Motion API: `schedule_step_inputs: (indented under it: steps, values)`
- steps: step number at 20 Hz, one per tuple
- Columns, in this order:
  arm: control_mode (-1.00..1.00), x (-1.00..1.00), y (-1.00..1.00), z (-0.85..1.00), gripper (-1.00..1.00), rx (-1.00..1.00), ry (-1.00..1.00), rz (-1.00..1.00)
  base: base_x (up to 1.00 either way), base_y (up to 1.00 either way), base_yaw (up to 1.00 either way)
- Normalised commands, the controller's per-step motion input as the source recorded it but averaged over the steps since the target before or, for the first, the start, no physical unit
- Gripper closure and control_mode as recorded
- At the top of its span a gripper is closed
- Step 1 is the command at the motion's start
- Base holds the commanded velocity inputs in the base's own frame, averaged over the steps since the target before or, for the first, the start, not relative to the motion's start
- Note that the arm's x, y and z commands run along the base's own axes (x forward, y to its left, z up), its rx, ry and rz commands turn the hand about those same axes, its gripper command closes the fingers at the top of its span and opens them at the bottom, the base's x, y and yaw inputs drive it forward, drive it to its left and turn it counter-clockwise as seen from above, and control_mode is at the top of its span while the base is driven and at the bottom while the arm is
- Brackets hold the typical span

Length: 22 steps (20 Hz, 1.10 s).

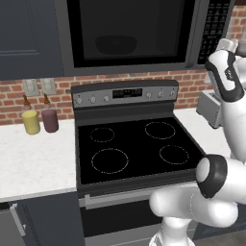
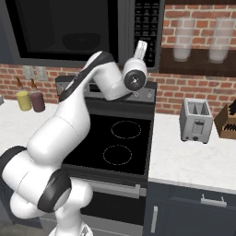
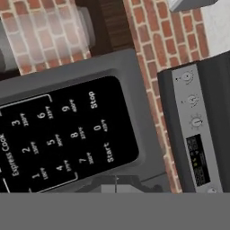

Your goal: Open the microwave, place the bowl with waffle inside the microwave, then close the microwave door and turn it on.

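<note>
With door (image 1: 129,33) closed and bowl (image 1: 116,44) dimly visible behind the glass, what's left looks like pressing Start. Gripper (image 2: 142,49) has its fingers together, holding nothing, raised at the microwave (image 2: 64,27) lower right corner by the button panel (image 3: 63,139). Hand view looks straight at the panel; Start (image 3: 108,152) sits just ahead of the fingertips, short push forward.

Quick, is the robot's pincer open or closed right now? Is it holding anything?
Pincer: closed, holding nothing, up at the microwave's button panel.
</note>
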Motion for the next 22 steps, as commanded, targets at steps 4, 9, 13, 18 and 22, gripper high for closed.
schedule_step_inputs:
  steps: [4,9,13,18,22]
  values:
    - [-1.00,0.32,0.05,-0.06,1.00,0.00,0.00,0.00,0.00,0.00,0.00]
    - [-1.00,0.37,0.02,-0.09,1.00,0.00,0.00,0.00,0.00,0.00,0.00]
    - [-1.00,0.39,0.00,-0.08,1.00,0.00,0.00,0.00,0.00,0.00,0.00]
    - [-1.00,0.37,0.00,-0.05,1.00,0.00,0.00,0.00,0.00,0.00,0.00]
    - [-1.00,0.32,0.00,-0.05,1.00,0.00,0.00,0.00,0.00,0.00,0.00]
